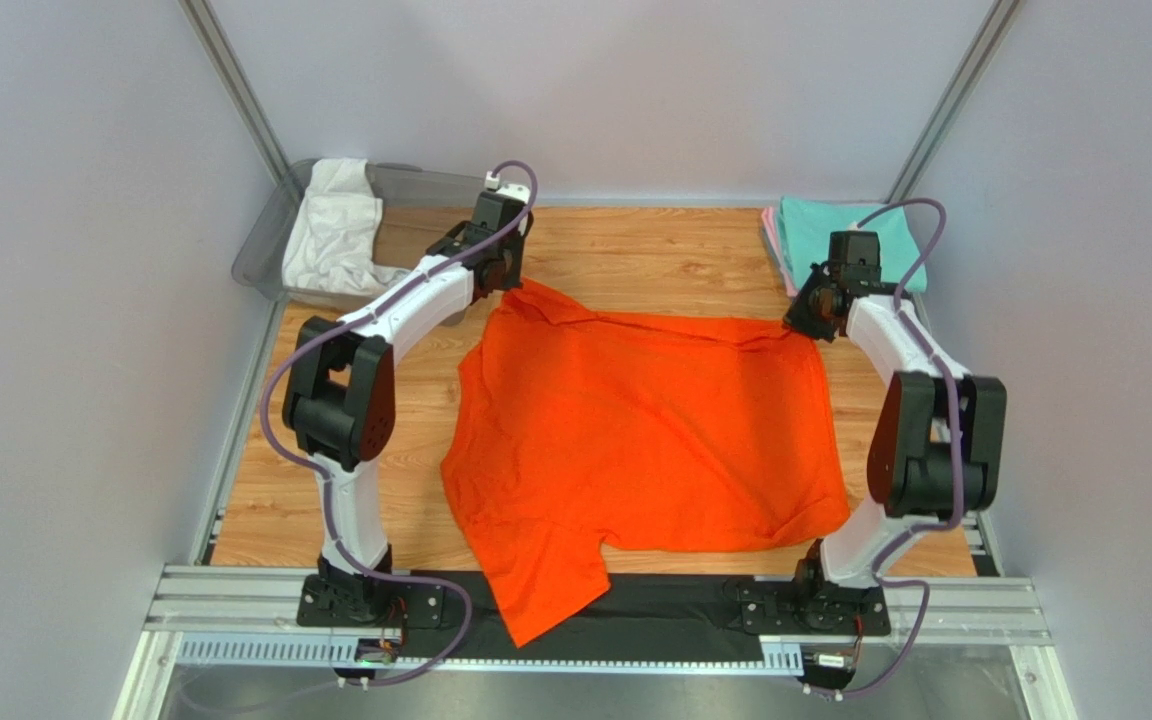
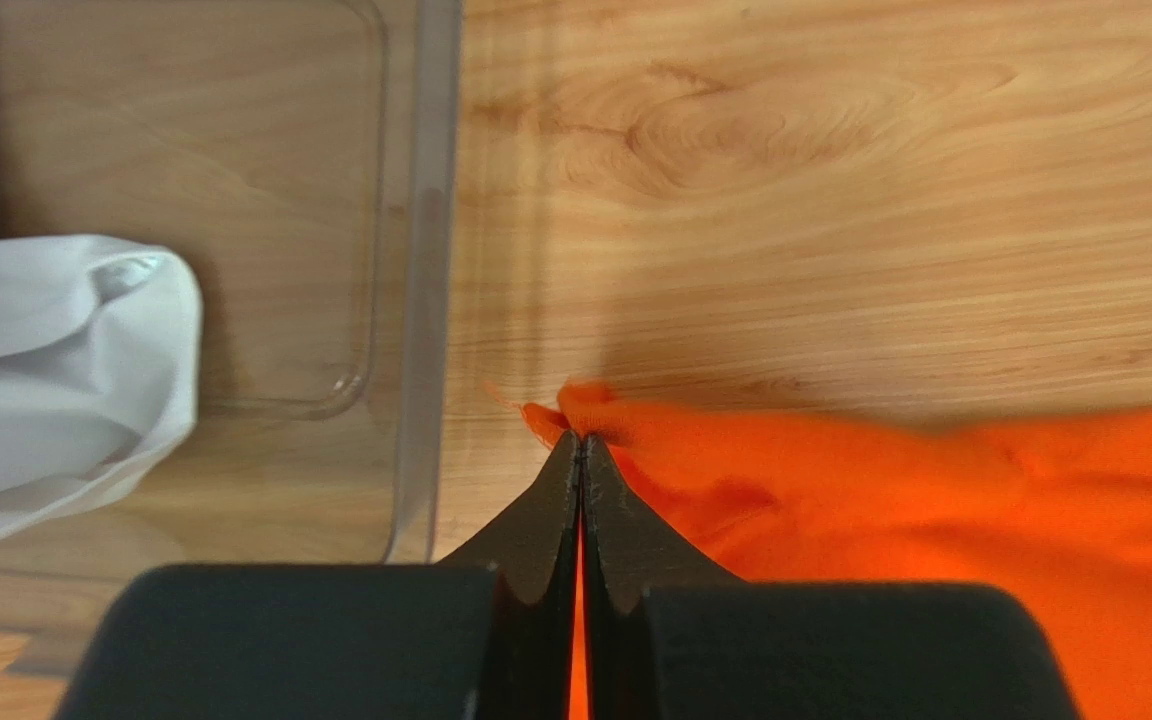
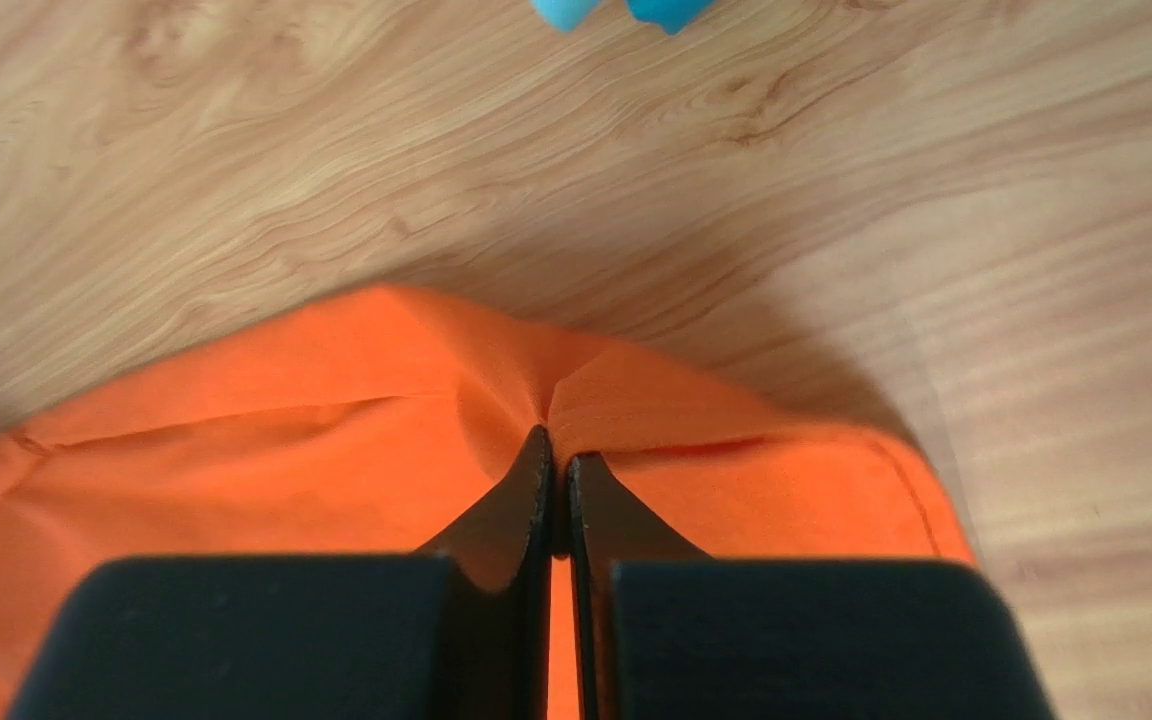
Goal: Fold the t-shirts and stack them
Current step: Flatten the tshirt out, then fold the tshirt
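Black fingers (image 2: 545, 525) on bright orange t-shirt (image 1: 642, 435), wrinkled, mostly flat

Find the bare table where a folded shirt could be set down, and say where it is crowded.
Free: the far strip of table between the bin and the teal shirt, and the near-left corner beside the left arm. Crowded: the middle, covered by the orange shirt; the white shirt fills the bin's left end.

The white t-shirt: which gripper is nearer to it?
Left. The left gripper holds an orange t-shirt corner beside the bin with the white t-shirt; the right gripper holds the other far corner, by the teal t-shirt.
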You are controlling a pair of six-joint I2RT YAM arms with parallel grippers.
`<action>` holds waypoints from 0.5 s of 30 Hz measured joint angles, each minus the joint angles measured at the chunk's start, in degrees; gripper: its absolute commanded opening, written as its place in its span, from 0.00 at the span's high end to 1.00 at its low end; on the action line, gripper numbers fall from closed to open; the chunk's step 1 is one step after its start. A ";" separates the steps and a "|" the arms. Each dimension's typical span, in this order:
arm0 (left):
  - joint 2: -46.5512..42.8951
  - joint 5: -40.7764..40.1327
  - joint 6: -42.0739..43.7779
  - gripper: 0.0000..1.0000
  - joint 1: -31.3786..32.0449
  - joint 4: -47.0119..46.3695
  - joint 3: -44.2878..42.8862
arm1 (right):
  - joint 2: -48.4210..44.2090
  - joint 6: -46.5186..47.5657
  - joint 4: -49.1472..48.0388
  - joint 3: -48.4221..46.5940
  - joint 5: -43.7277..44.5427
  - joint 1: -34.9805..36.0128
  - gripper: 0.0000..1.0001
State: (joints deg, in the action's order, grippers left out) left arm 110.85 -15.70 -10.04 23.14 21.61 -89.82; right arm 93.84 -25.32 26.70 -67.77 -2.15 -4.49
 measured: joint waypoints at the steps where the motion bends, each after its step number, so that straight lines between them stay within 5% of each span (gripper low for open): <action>1: 0.98 0.17 -0.07 1.00 -0.04 0.00 -0.52 | 2.34 0.15 -0.28 -0.79 -0.59 -0.26 1.00; 15: 0.28 2.47 -5.81 1.00 -0.24 -0.92 1.31 | 8.79 0.59 -0.46 -4.83 -2.36 -0.83 1.00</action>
State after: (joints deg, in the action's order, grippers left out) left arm 111.13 -13.23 -15.86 22.90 20.69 -88.51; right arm 102.63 -24.73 26.24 -72.60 -4.51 -5.32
